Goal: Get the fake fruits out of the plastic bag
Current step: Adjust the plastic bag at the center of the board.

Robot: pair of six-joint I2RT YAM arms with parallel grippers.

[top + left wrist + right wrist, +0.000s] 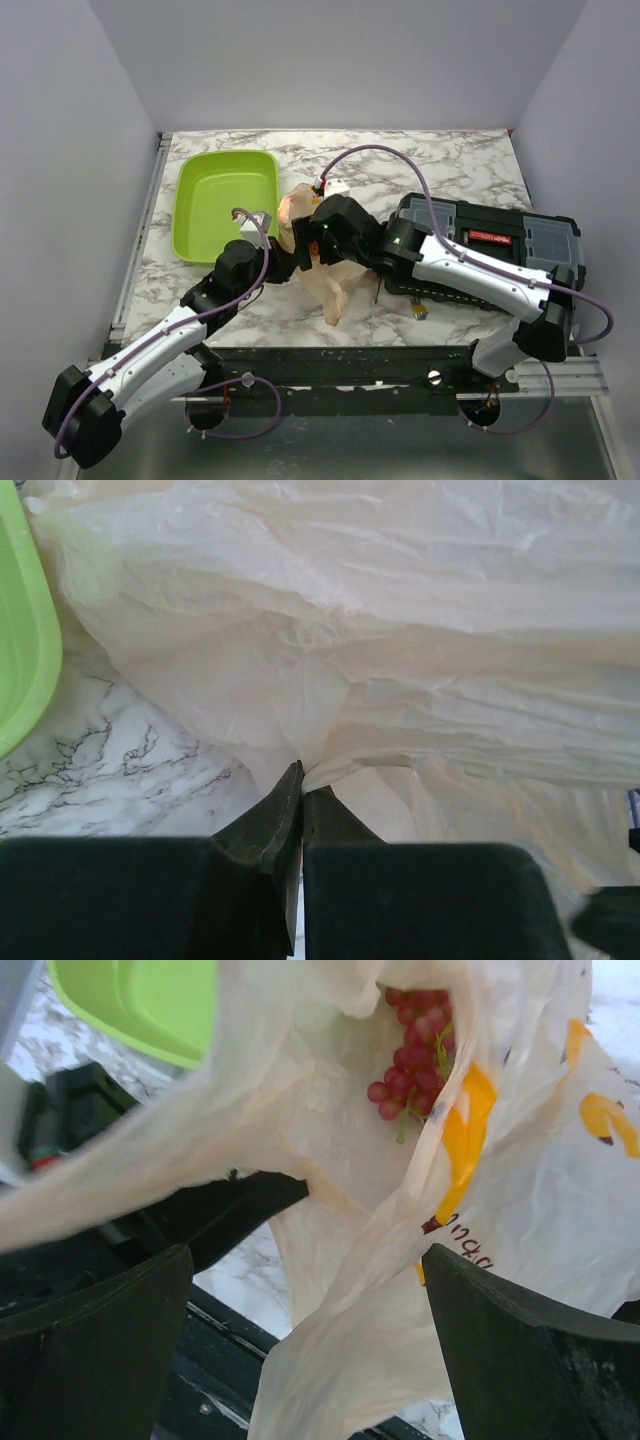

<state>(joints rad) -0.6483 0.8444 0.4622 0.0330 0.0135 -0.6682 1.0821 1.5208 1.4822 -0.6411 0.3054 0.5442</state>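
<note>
The peach-beige plastic bag (335,275) lies crumpled at the table's middle, held up between both arms. My left gripper (286,256) is shut on a fold of the plastic bag (400,660), its jaws pinched together at the fold (302,780). My right gripper (318,236) is open, with its fingers (110,1320) wide apart and a twisted strip of the bag (380,1290) hanging between them. The dark red grapes (415,1055) show inside the bag's open mouth, ahead of the right gripper (308,1260). The mango-like fruit is hidden.
A lime-green tray (225,200) stands at the back left, close to the bag; it also shows in the left wrist view (20,640) and the right wrist view (150,1000). A black toolbox (490,245) lies at the right. A small yellow-blue item (418,310) lies before it.
</note>
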